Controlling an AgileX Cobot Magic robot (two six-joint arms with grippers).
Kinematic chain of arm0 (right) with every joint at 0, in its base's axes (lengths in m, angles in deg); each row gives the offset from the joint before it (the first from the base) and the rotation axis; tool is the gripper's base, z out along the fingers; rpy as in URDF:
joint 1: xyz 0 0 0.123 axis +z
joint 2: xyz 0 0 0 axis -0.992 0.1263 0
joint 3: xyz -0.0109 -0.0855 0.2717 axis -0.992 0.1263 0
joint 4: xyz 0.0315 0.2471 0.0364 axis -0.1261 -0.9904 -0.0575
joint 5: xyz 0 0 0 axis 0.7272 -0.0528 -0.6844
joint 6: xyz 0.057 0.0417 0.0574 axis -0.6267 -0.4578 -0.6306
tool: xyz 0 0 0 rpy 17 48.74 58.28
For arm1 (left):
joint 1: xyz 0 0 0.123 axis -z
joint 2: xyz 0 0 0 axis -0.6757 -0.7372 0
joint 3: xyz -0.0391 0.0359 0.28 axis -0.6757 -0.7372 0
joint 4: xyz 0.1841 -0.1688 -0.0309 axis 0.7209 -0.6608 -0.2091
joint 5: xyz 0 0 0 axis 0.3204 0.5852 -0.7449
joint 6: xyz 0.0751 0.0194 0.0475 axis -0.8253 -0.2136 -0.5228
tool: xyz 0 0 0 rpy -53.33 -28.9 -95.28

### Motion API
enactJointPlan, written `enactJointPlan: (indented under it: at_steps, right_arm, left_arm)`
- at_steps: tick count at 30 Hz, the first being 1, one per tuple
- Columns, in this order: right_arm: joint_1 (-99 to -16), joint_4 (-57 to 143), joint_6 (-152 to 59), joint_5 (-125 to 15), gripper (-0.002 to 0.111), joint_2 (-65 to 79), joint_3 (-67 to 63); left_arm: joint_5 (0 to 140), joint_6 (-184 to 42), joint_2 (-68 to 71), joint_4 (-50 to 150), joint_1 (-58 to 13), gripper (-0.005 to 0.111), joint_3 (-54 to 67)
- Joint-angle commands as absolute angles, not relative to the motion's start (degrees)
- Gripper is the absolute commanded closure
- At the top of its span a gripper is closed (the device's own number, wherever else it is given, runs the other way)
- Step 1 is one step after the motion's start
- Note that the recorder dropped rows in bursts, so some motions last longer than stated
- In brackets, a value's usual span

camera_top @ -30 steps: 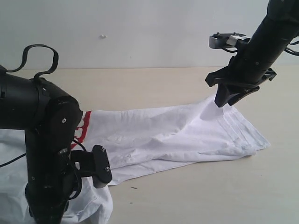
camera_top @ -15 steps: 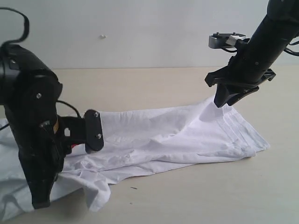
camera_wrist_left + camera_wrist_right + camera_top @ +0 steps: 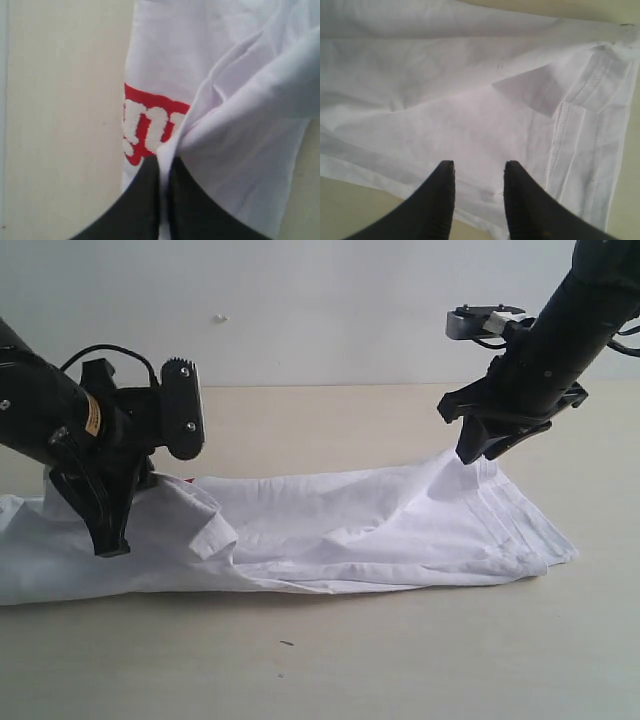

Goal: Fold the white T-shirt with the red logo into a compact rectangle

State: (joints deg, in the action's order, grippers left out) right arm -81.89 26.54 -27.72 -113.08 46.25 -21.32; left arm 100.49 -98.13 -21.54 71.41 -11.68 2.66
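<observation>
The white T-shirt (image 3: 350,530) lies as a long wrinkled band across the table. My left gripper (image 3: 112,540) is at its left end, shut on a thin fold of the white T-shirt (image 3: 240,125); the left gripper (image 3: 164,162) is right beside the red logo (image 3: 150,125), whose puffy white letters are partly covered by a fold. Only a sliver of the red logo (image 3: 190,480) shows in the exterior view. My right gripper (image 3: 478,455) hovers over the shirt's right end. There the right gripper (image 3: 479,170) is open above the flat cloth (image 3: 445,90), near the stitched hem (image 3: 590,125).
The tan table (image 3: 400,660) extends in front of and behind the shirt. A white wall (image 3: 320,310) rises at the back. A small dark speck (image 3: 287,643) lies on the table near the front. Bare table (image 3: 60,125) borders the logo side.
My left arm swung up and back from the front left, carrying the shirt's near part with it and folding it over. The shirt now forms a narrower band. The right arm has barely moved.
</observation>
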Motion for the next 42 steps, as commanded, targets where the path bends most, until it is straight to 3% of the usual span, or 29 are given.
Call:
enactJointPlan:
  at_steps: [1,4,10,14,25,30,37,42]
  right_arm:
    - [-81.81,26.19,-26.52,-112.34,0.073,45.66,-21.30]
    - [-81.81,26.19,-26.52,-112.45,0.073,45.66,-21.30]
    - [-81.81,26.19,-26.52,-112.45,0.073,45.66,-21.30]
    - [-81.81,26.19,-26.52,-112.45,0.073,45.66,-21.30]
    - [-81.81,26.19,-26.52,-112.35,0.073,45.66,-21.30]
    - [-81.81,26.19,-26.52,-112.45,0.073,45.66,-21.30]
    - [-81.81,25.75,-26.52,-113.43,0.073,45.66,-21.30]
    - [-81.81,25.32,-26.10,-113.65,0.073,45.66,-21.30]
  left_arm:
    - [98.59,-105.82,-24.18,61.31,-12.91,0.106,3.05]
    - [97.59,-108.56,-25.10,58.83,-12.91,0.094,3.05]
    - [94.87,-106.24,-25.22,59.27,-14.73,0.049,3.05]
    - [92.05,-103.49,-25.22,59.27,-16.05,0.034,3.05]
    - [90.49,-100.62,-24.08,59.27,-16.42,0.033,3.05]
    - [99.86,-99.32,-23.60,58.65,-16.25,0.033,3.05]
    - [111.95,-108.51,-23.50,39.48,-16.25,0.052,4.90]
    - [109.86,-106.96,-21.12,37.44,-16.88,0.047,7.19]
